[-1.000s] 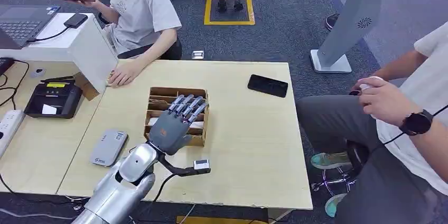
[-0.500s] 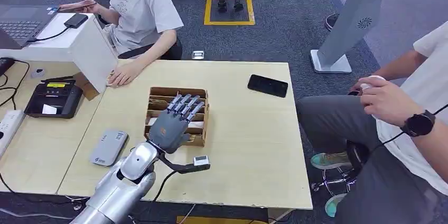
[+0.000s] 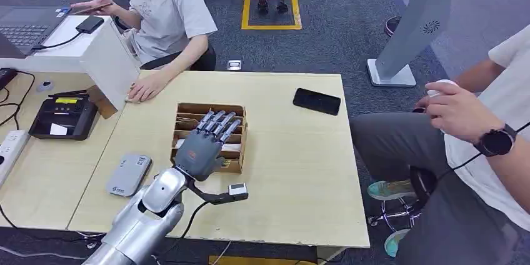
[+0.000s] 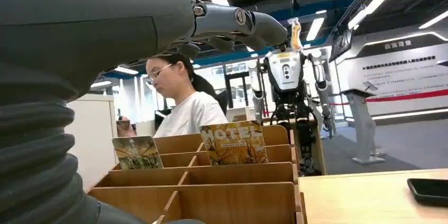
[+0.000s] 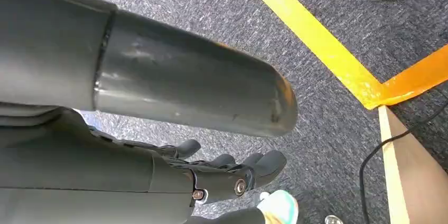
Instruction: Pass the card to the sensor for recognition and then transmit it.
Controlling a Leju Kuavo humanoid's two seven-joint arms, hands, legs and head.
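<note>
Hovering over the bench (image 3: 300, 171), the left hand (image 3: 205, 146) hangs above the wooden card box (image 3: 187, 110), fingers apart, holding nothing. Cards (image 4: 233, 142) stand just beneath its fingertips, ungrasped. The grey sensor (image 3: 128, 174) beside the hand waits; every step remains.

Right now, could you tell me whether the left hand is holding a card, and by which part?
Nothing is held: the left hand hovers with fingers extended over the wooden card box, and the HOTEL card stands untouched in its slot.
</note>
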